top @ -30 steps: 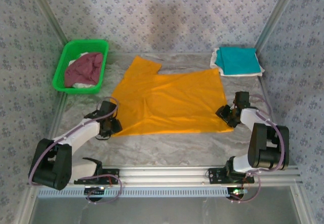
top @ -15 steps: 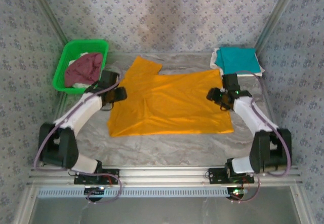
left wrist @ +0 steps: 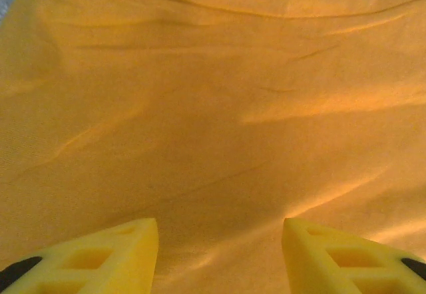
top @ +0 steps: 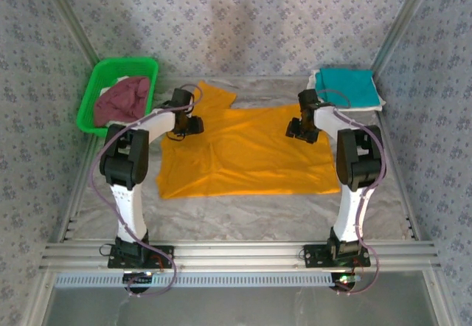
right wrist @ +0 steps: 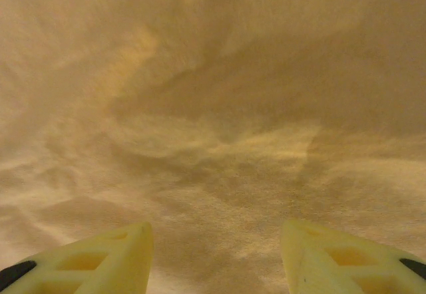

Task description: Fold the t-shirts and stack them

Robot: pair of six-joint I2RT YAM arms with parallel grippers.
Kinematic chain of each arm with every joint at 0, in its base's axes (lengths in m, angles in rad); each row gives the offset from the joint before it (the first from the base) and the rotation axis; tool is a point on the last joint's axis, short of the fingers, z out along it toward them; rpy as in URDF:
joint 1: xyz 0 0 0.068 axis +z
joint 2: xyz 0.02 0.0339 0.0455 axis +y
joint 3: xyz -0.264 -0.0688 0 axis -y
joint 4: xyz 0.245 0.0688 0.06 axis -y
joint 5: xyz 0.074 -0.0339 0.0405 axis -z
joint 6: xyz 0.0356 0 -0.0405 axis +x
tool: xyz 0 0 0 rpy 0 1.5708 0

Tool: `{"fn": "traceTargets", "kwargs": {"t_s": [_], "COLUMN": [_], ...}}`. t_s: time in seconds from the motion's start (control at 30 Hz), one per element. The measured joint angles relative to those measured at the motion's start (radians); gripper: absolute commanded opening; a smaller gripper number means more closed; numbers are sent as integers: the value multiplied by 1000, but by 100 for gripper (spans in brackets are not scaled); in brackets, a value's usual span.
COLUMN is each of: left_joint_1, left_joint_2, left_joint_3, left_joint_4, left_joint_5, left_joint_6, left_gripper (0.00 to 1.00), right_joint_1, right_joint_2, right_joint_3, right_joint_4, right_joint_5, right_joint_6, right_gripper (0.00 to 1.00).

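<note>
**Both hands parted above the orange tee**

The orange t-shirt (top: 243,153) lies spread flat in the middle of the surface (top: 243,208), with one sleeve pointing toward the far edge. The left hand (top: 193,125) is over the shirt's far-left part, near that sleeve. The right hand (top: 299,129) is over its far-right part. In each wrist view the yellow fingers stand apart with bare, wrinkled orange cloth between them and nothing gripped. I cannot tell whether the tips touch the cloth.

A green basket (top: 122,63) sits at the far-left corner, close to the left arm. It holds a crumpled maroon t-shirt (top: 122,99) with some pale cloth (top: 112,88) showing beside it. At the far-right corner a folded teal t-shirt (top: 346,88) rests on a folded white t-shirt (top: 372,107), just behind the right arm's wrist. Both arms reach up from the near edge, one along each side of the orange shirt.
</note>
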Motion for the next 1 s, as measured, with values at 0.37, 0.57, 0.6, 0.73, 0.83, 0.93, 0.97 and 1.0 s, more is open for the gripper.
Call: {"fn": "traceTargets", "kwargs": {"t_s": [0.37,0.57,0.6,0.73,0.83,0.93,0.97,1.0], "left_joint_1": [-1,-35,-39,-44,-44,-38,-32,-25], "left_joint_2": [-63,-115,-118,-125,-125,-118,-109,-98], "left_joint_3": [-152,-219,-222,-219,-167,-18,55,117], "left_joint_4": [100,100,98,74,8,-57,-68,-70], "left_joint_5": [12,11,11,11,10,2,-3,-5], "left_joint_6": [3,-4,-5,-5,0,27,37,49], "left_gripper": [47,46,46,47,49,52,57,58], "right_joint_1": [30,39,39,33,17,-5,-13,-21], "right_joint_2": [-98,-193,-197,-203,-203,-204,-208,-213], "right_joint_3": [-188,-304,-309,-310,-282,-213,-189,-175], "right_joint_4": [76,68,65,57,28,11,20,34], "right_joint_5": [26,33,33,25,13,10,8,6], "right_joint_6": [19,55,61,72,72,71,69,68], "right_gripper": [55,56,56,57,59,61,61,61]}}
